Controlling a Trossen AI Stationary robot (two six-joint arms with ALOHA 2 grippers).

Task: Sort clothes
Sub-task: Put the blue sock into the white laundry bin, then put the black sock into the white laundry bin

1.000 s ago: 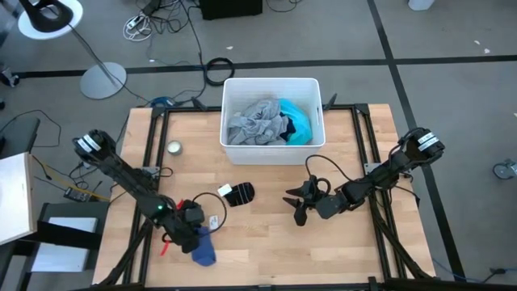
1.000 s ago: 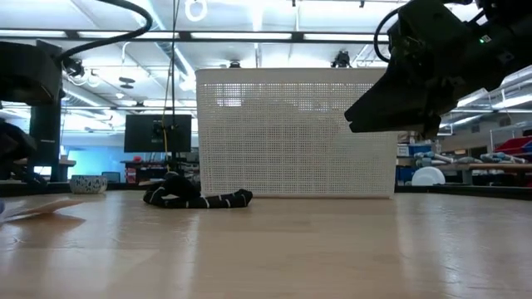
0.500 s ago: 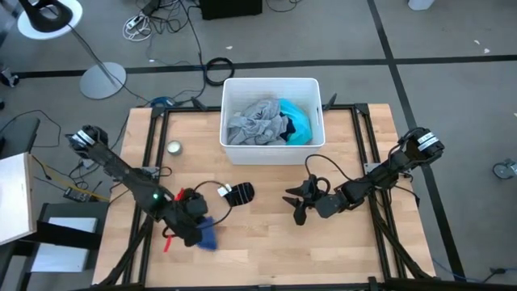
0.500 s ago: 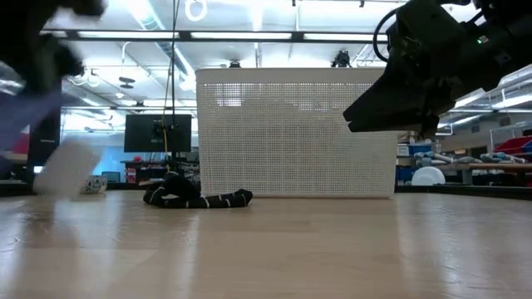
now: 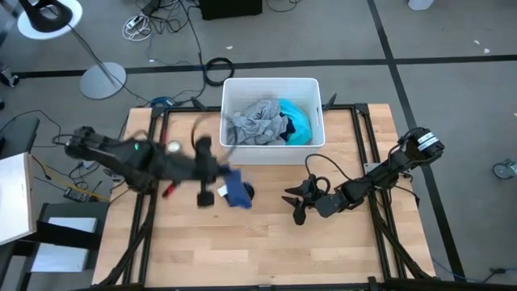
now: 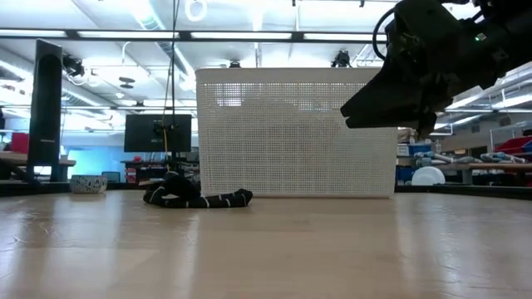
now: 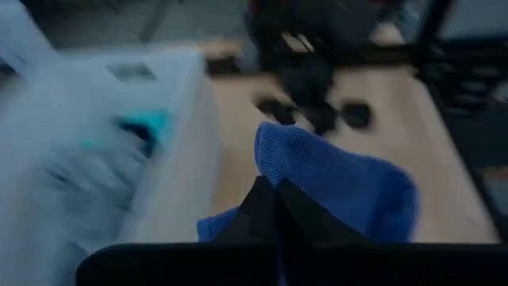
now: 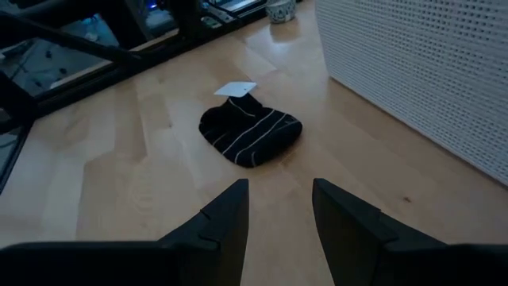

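My left gripper (image 5: 225, 181) is shut on a small blue garment (image 5: 237, 191), held above the table's middle just before the white bin (image 5: 273, 158). The blue garment also shows in the left wrist view (image 7: 341, 187). A small black piece with white stripes (image 8: 250, 133) lies flat on the table; in the high view (image 5: 249, 191) the blue garment hides most of it. A grey garment (image 5: 254, 121) and a turquoise one (image 5: 297, 121) lie in the bin. My right gripper (image 5: 297, 204) is open and empty, right of the black piece, above the table. My left gripper pinches a bunched part of the blue garment (image 7: 279, 176) between its two shut fingers (image 7: 266, 208). The fingers come roughly level from the table's left side. The garment is lifted clear of the table and trails beyond the fingertips.
A small round bowl (image 5: 174, 147) stands at the far left of the table. The bin's perforated wall (image 6: 295, 133) stands behind the black piece (image 6: 195, 198). Bare wood lies toward the near edge (image 5: 266, 250). Cables and a lamp base lie on the floor beyond.
My left gripper, shut on the blue garment, has risen from the near left of the table and swung fast toward the right and far side, up to the bin. The garment has been lifted clear of the table and carried along. My right gripper has kept still.
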